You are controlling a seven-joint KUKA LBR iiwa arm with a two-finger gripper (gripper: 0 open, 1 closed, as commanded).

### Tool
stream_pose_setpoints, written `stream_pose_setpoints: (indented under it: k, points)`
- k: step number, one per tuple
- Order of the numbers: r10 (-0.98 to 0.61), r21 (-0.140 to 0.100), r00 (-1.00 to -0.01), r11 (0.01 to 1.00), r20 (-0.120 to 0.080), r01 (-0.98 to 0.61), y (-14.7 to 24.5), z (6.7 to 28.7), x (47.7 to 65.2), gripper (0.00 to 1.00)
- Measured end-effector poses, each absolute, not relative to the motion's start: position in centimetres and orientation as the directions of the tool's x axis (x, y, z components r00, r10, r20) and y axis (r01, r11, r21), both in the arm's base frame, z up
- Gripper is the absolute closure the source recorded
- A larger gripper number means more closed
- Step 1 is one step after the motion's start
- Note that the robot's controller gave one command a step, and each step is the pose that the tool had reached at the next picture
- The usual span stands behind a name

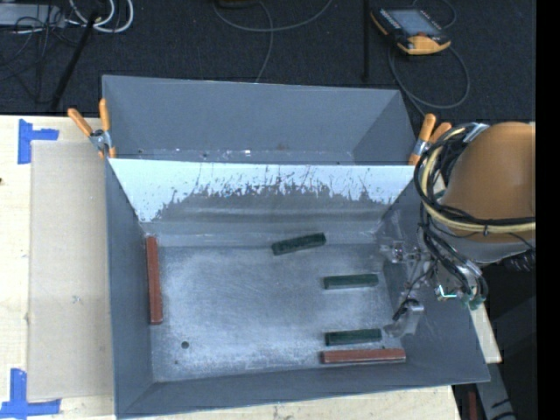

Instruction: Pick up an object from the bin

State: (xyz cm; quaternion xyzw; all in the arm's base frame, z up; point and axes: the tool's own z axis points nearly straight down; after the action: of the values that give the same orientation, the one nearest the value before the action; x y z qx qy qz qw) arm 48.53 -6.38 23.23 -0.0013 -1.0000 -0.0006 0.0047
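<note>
Closest to the lens, the near red-brown bar [363, 354] lies flat along the front wall of the bin [262, 129], toward the right corner. Just behind it and parallel to it lies the near green bar [353, 336], dark and slim. My claw [405, 315] is positioned low at the right side of the floor, close to the sloping right wall. It is just beside the right ends of these two bars, and the green one is the nearer. Claw state: I cannot tell from this view whether it is released or clenched. The middle green bar [351, 280] lies further back, to the left of my claw and apart from it. The far green bar [298, 244] lies slightly tilted toward the rear of the floor, near centre. The left red-brown bar [153, 280] lies lengthwise against the left wall, well apart from the rest. My orange cover [494, 178] and looped cables [437, 226] sit above the right rim.
</note>
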Motion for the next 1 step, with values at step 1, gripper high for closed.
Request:
stream_pose_setpoints:
  k: [1]
  points:
    - [-0.092, 0.002, -0.996, 0.996, 0.007, -0.092, -5.39, 8.41, 52.68, 0.0]
